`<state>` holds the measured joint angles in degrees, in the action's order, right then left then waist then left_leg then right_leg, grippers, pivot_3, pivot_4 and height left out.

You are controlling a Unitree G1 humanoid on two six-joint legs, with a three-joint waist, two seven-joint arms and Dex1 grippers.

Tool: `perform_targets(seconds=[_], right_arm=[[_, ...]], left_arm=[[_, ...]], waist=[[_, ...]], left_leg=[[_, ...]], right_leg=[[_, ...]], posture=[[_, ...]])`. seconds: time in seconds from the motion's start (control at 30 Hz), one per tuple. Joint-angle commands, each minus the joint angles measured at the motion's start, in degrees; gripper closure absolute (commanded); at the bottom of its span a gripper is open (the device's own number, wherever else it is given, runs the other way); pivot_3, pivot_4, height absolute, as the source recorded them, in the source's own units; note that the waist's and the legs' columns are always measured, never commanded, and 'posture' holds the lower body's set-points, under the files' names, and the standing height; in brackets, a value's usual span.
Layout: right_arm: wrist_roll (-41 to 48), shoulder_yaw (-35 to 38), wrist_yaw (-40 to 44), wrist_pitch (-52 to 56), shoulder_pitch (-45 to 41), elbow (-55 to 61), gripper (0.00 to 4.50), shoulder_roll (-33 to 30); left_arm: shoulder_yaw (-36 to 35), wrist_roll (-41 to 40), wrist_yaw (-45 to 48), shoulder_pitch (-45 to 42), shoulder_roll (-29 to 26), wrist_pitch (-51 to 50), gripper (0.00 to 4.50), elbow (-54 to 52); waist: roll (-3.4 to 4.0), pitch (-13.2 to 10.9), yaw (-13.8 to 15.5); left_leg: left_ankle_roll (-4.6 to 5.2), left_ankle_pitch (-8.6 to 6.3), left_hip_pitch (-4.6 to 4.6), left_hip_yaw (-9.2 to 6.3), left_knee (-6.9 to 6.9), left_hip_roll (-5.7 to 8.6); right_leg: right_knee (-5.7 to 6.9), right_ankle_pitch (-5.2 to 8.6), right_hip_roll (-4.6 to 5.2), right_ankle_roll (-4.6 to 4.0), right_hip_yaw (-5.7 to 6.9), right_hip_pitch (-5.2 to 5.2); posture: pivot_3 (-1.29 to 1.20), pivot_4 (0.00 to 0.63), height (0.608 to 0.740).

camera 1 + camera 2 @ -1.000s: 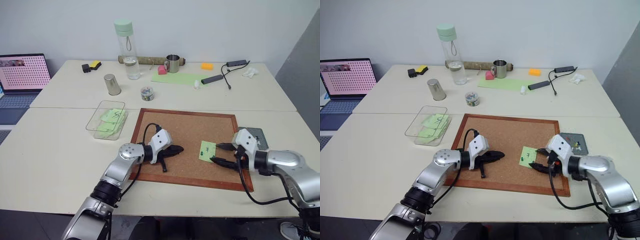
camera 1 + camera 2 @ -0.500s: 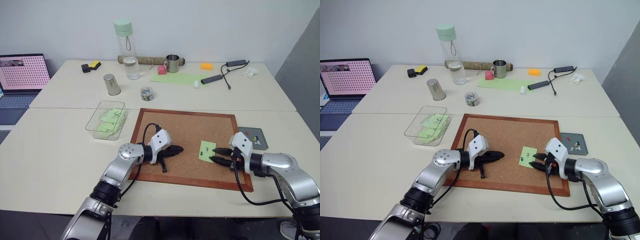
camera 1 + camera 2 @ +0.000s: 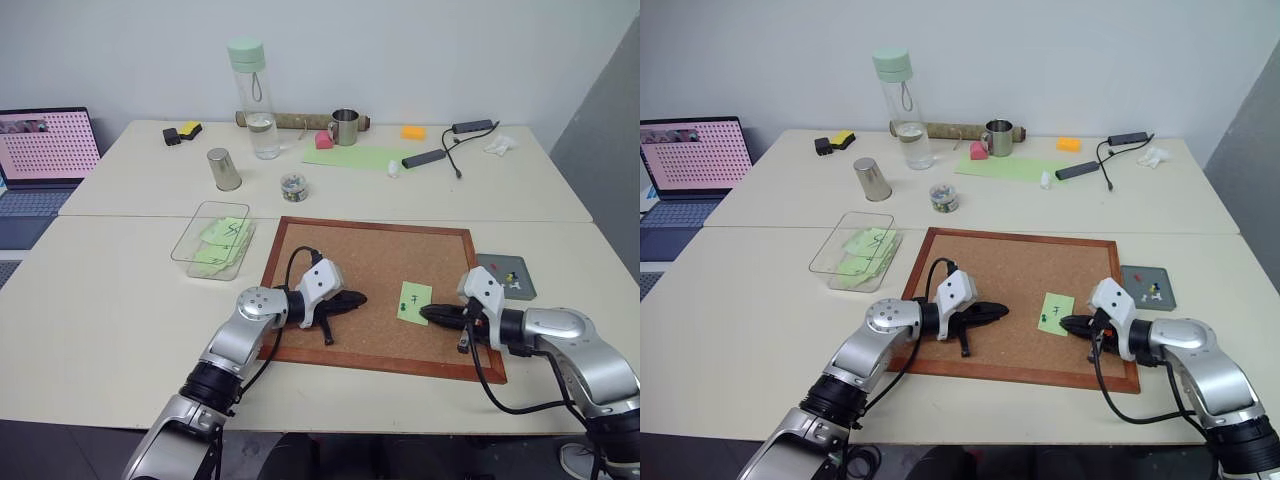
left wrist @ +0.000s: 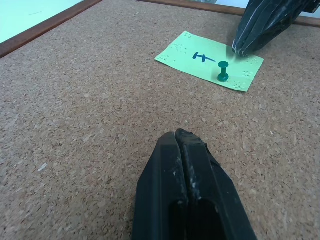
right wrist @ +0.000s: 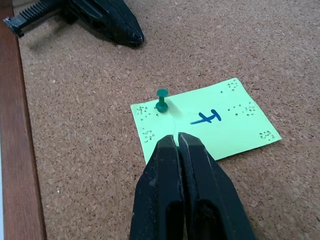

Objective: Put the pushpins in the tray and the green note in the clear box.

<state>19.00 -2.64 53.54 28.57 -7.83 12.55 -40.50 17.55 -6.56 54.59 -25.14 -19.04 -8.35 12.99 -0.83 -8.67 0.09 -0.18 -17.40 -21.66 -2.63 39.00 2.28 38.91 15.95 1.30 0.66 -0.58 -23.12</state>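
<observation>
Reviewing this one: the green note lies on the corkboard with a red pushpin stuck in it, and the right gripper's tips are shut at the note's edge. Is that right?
Not quite. The pushpin stuck in the green note is green, not red, as the right wrist view shows. The rest holds: the note lies on the corkboard, and the right gripper is shut with its tips at the note's edge.

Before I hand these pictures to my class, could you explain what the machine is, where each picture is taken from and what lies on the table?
It is a humanoid robot with two arms. Two pictures look down from its head; two come from cameras on its wrists. On the table lies a corkboard with a green note fixed by a green pushpin. The right tool is shut with its tips on the note's edge; the left tool is shut and holds nothing. A grey tray and a clear box wait nearby.
</observation>
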Motion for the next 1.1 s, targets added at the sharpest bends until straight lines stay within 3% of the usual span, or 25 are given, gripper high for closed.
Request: perform_targets(seconds=[0.03, 0.4, 0.6, 0.9, 1.1], right_arm=[[5.3, 5.1, -0.3, 2.6, -1.0, 5.5, 4.49, -0.2], [11.6, 12.1, -3.3, 8.2, -1.9, 7.2, 4.49, -0.7], [2.6, 15.8, -13.8, 5.1, -4.6, -3.2, 4.49, -2.1], [-5.5, 12.6, -20.8, 3.2, -7.3, -14.7, 4.49, -1.0], [-5.5, 13.4, -20.7, 0.9, -8.0, -17.5, 3.42, 0.3]], left_arm=[[1.8, 1.8, 0.6, 1.9, -0.8, -1.4, 4.5, 1.7], [2.1, 2.1, 0.1, 2.0, -0.5, -1.2, 4.5, 2.0], [2.2, 2.1, 0.1, 2.4, -0.5, -1.3, 4.5, 1.7], [2.5, 2.2, 0.4, 2.2, -0.4, -1.2, 4.5, 1.9], [2.5, 2.2, 0.2, 2.9, -0.6, -1.5, 4.5, 1.1]], waist=[[0.01, 0.0, 0.0], [0.0, 0.0, 0.0], [0.0, 0.0, 0.0], [0.02, 0.0, 0.0], [0.04, 0.0, -0.1]], left_leg=[[0.0, 0.0, 0.0, 0.0, 0.0, 0.0], [0.01, 0.0, -0.01, -0.02, 0.0, 0.0], [0.0, 0.0, 0.0, 0.0, 0.0, 0.0], [0.0, 0.0, 0.01, 0.06, -0.03, 0.0], [0.01, 0.0, 0.01, 0.08, -0.03, 0.0]], right_leg=[[0.0, 0.0, 0.0, 0.0, -0.01, 0.0], [-0.01, 0.0, 0.0, 0.0, 0.0, 0.01], [0.0, 0.0, 0.0, 0.0, -0.01, 0.01], [0.01, 0.0, 0.0, 0.0, -0.05, 0.01], [0.02, 0.0, 0.0, 0.0, -0.06, 0.01]], posture=[[0.0, 0.15, 0.74], [0.0, 0.15, 0.74], [0.0, 0.15, 0.74], [0.0, 0.15, 0.74], [0.0, 0.15, 0.74]])
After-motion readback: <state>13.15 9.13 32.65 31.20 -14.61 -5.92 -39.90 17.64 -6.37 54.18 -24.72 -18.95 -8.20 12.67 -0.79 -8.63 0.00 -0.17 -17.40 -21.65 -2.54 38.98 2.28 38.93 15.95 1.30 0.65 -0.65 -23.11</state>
